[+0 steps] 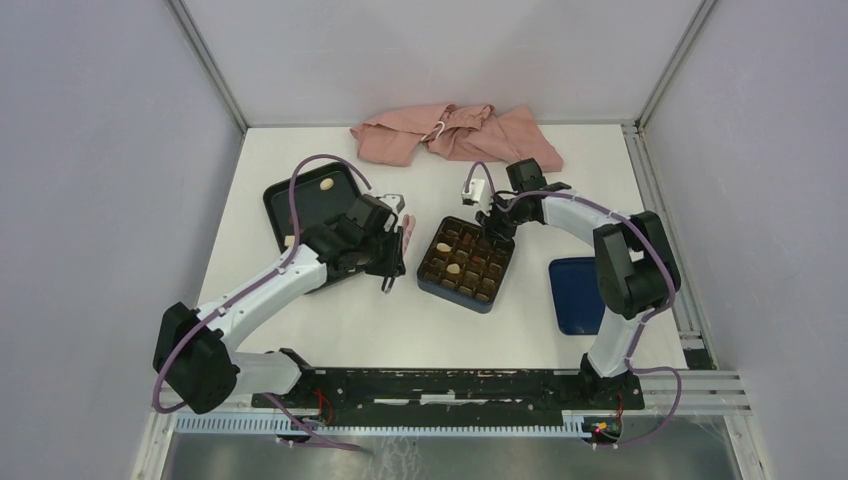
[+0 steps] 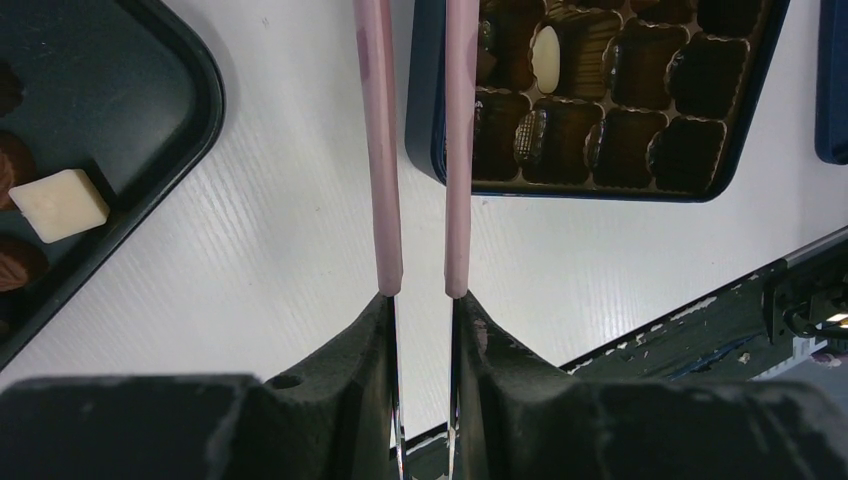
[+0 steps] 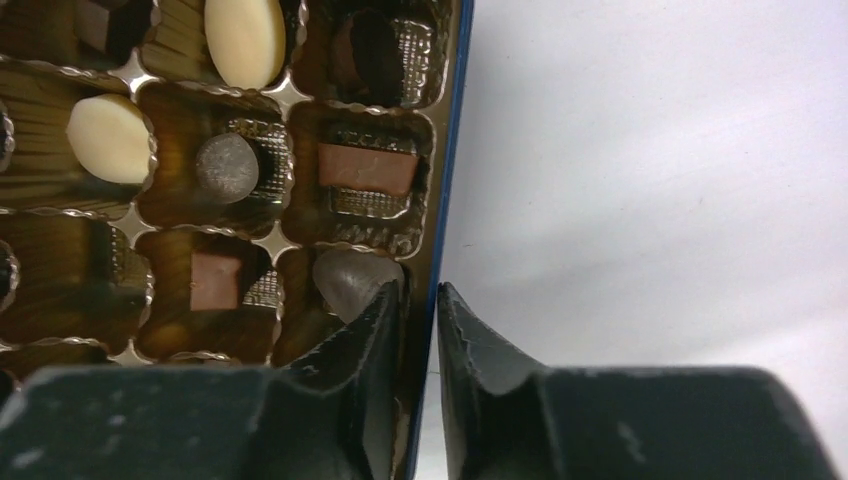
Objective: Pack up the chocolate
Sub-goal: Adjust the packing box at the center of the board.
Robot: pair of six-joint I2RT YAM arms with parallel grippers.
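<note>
Right claw [image 3: 420, 300] is pinching the box [image 1: 455, 297] wall, seemingly steadying it; left claw [image 1: 402, 235], narrowed, holding pink tongs, next needs an empty cell [image 2: 690, 150] for chocolate [image 3: 245, 40].

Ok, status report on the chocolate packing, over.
Left gripper nearly closed, holding pink tongs. Right gripper pinching box wall. Chocolate partly in box, some on tray. Nothing between tray and box.

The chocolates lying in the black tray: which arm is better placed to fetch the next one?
Left. The left hand is holding pink tongs, hanging between the tray and the box, with the chocolates right beside it. The right hand is across the box, fingers straddling its wall.
</note>
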